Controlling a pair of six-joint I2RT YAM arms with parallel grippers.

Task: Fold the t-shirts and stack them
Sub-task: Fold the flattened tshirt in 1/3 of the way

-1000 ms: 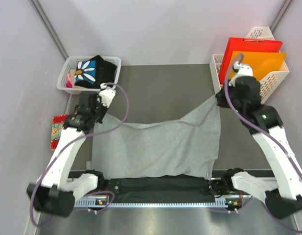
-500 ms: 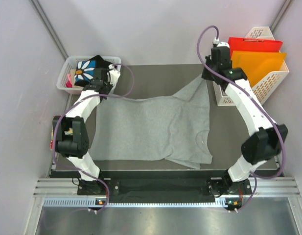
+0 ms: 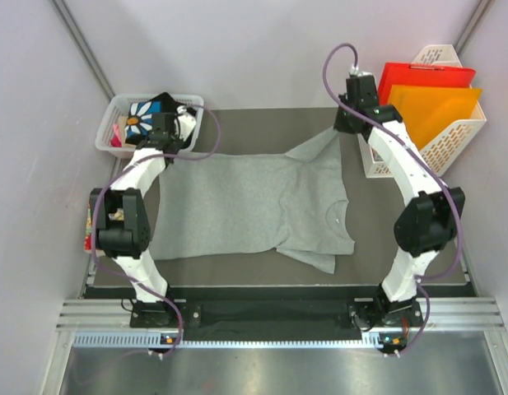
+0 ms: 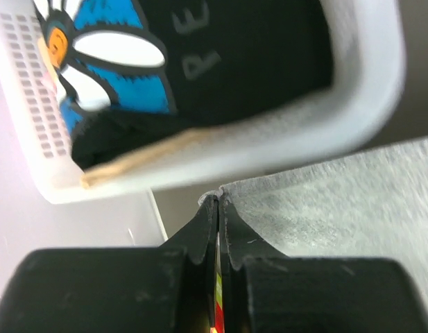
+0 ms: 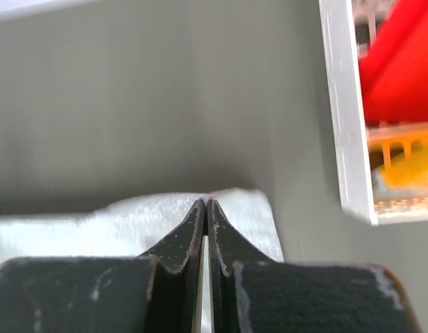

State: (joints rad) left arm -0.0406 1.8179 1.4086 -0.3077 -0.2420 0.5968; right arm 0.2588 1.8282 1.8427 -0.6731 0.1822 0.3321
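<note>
I see grey tee [image 3: 254,206] with far edge held up, near part on table [image 3: 262,132], collar toward R side. L gripper [image 4: 218,201] out at far-L corner, jaws pressed together, nipping tee's corner I think; wrist cam blurry there. R gripper [image 5: 205,202] at far-R, jaws closed tight on sleeve edge. Both arms stretched fwd. Black daisy tee [image 3: 151,115] bunched in white basket [image 4: 359,90], just beyond L gripper. Red folder [image 3: 418,78] + orange folder [image 3: 439,103] stand in R basket [image 3: 466,130].
</note>
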